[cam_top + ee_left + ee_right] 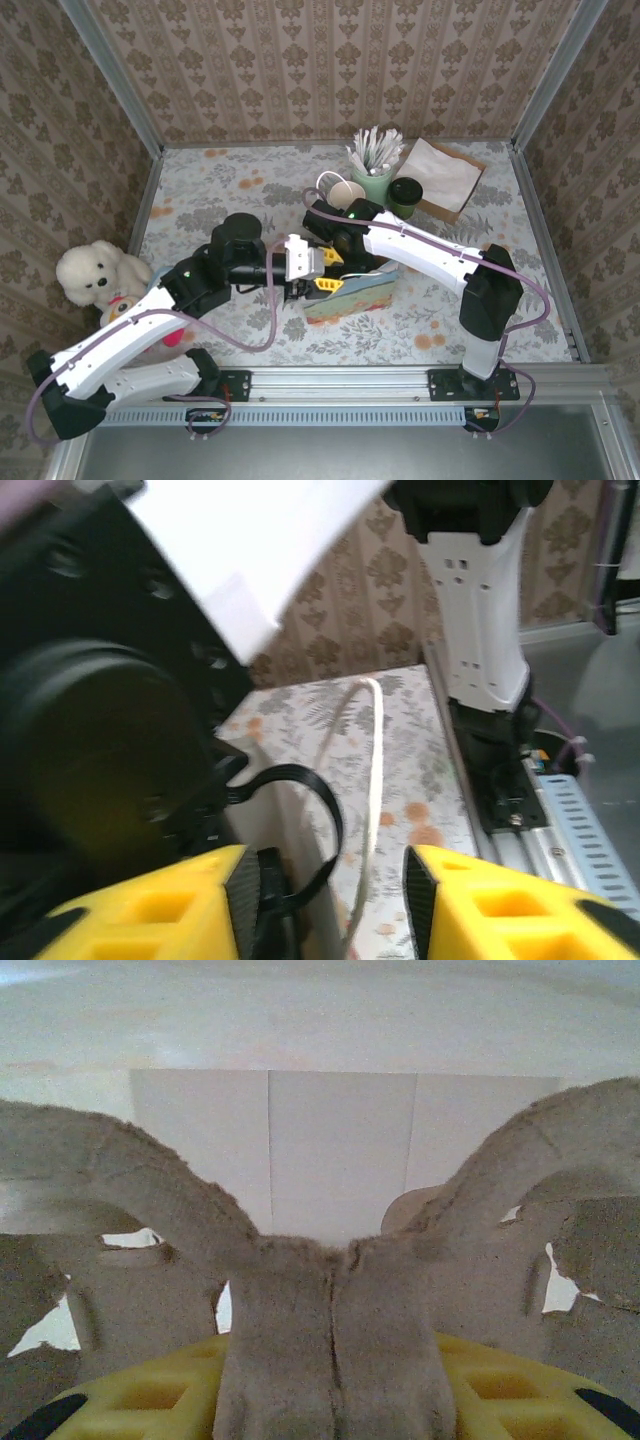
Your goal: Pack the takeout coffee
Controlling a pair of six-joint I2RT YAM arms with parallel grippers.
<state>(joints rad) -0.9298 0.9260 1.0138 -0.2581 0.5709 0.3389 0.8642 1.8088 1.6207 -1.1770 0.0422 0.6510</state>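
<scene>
The takeout coffee, a dark-green cup with a black lid, stands at the back of the table, apart from both grippers. Both arms meet over a printed paper bag at the table's middle. My right gripper is part open around the middle ridge of a grey pulp cup carrier, with the bag's white inner wall behind it. My left gripper is open at the bag's rim; a thin white handle loop runs between its yellow fingers.
A pale-green cup of white sticks and a lidless cup stand next to the coffee. A brown box of napkins sits at the back right. A white teddy bear lies at the left edge.
</scene>
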